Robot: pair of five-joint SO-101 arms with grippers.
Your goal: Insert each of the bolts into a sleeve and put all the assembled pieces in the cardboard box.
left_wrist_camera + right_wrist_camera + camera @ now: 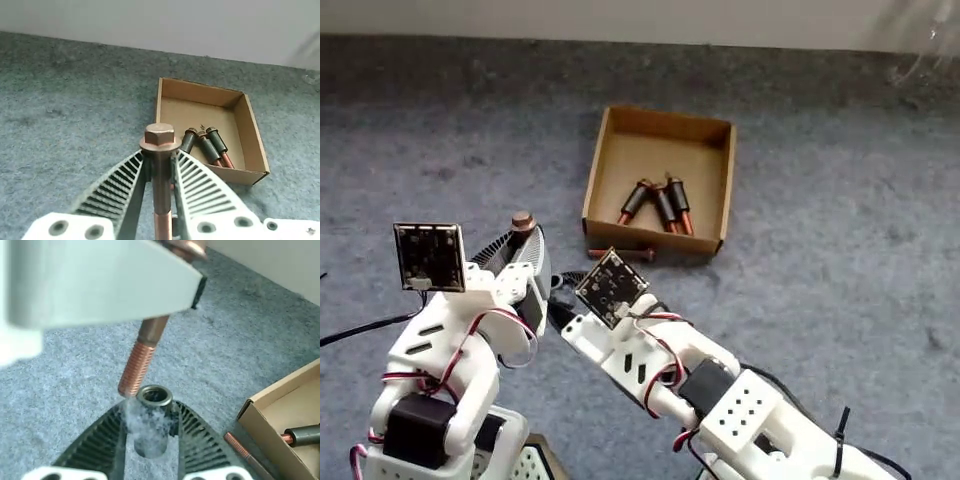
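My left gripper [160, 156] is shut on a copper bolt [160, 175], hex head [523, 220] pointing away from the arm. My right gripper [152, 412] is shut on a dark metal sleeve [152, 427], its opening facing up. The bolt's threaded tip [135, 371] hangs just beside the sleeve's rim, touching or nearly touching it, not inside. The two grippers meet in front of the cardboard box [603, 150]. Three assembled pieces [658, 204] lie in the box. A loose bolt [620, 254] lies on the carpet against the box's near wall.
Grey carpet covers the table, with open room to the left and right of the box. A pale wall runs along the far edge. The loose bolt [243, 449] lies close to my right gripper, beside the box corner [260, 405].
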